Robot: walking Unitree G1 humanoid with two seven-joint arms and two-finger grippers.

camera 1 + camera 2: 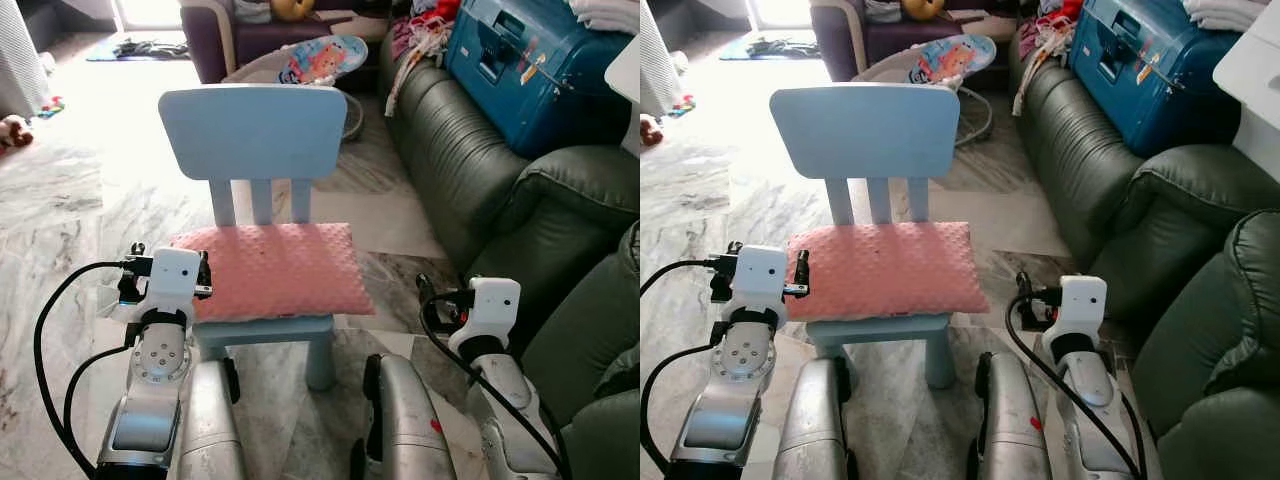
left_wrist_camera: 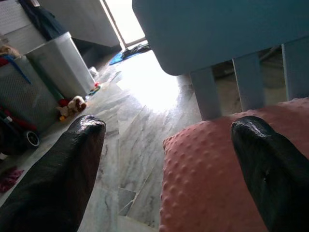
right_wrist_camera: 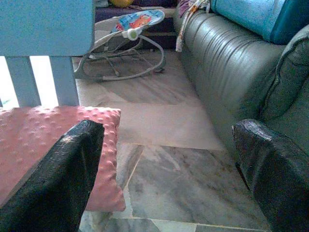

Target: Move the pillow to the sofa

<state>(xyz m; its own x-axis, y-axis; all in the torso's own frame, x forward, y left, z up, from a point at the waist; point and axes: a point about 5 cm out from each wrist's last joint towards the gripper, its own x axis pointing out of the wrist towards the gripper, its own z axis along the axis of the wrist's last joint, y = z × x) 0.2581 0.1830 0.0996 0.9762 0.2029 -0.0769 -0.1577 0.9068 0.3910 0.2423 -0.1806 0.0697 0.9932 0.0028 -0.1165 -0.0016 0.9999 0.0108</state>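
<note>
Nearest the camera, the left gripper (image 2: pixel 166 159) is raised at the left front corner of a small light-blue chair (image 1: pixel 250 130), its black fingers (image 2: pixel 58 169) spread wide; one finger lies over the edge of the pink pillow (image 1: pixel 270 268) and the other over the marble floor (image 1: pixel 60 210) beside it. The right gripper (image 3: pixel 169 164) is held at the chair's right side, fingers likewise spread apart, one in front of the pillow's right corner and the other towards the dark green sofa (image 1: pixel 470 160).

The pillow lies flat on the chair seat, covering nearly all of it, its right corner hanging past the seat edge. It is dotted with small raised bumps, which the wrist views make plain.

The sofa runs along the right, well apart from the chair. A blue case (image 1: pixel 530 70) rests on its cushions, with clothes (image 1: pixel 425 30) heaped beside it at the far end. Whether the case holds anything cannot be told.

Behind the chair sits a baby bouncer (image 1: pixel 325 60). The right wrist view shows its wire frame on the floor. The left wrist view shows a stuffed toy (image 2: pixel 72 105) beside a grey bin (image 2: pixel 60 63) and a bright doorway.
</note>
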